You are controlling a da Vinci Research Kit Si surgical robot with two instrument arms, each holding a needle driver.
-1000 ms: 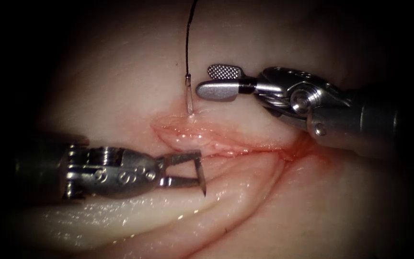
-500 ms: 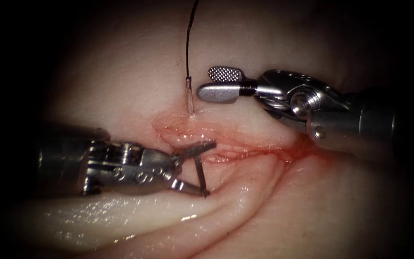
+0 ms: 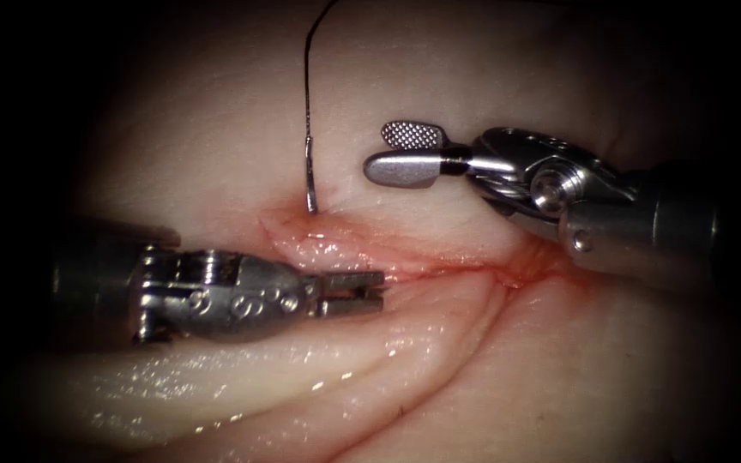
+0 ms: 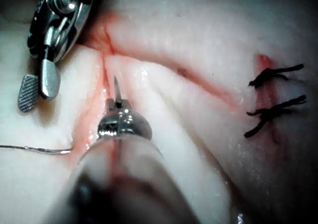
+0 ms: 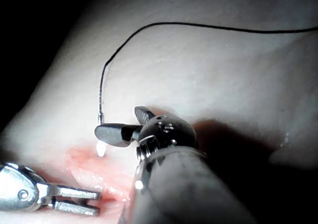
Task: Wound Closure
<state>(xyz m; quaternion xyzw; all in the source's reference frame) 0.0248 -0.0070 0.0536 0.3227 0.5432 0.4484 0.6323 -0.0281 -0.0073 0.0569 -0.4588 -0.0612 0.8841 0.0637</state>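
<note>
Left tool [image 3: 369, 292]: reaches in from the left, level, jaws nearly closed and parallel, a thin gap between them.
Right tool [image 3: 405, 153]: reaches in from the right, farther back, jaws parted, holding nothing.

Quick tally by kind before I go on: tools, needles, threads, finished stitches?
Tools: 2. The left tool is shut on the needle near its tip. The right tool is open and holds nothing.
Needle: 1, passing through the tissue at the cut.
Thread: 1, trailing from the needle's tail.
Finished stitches: 2.
Total: 6.
</note>
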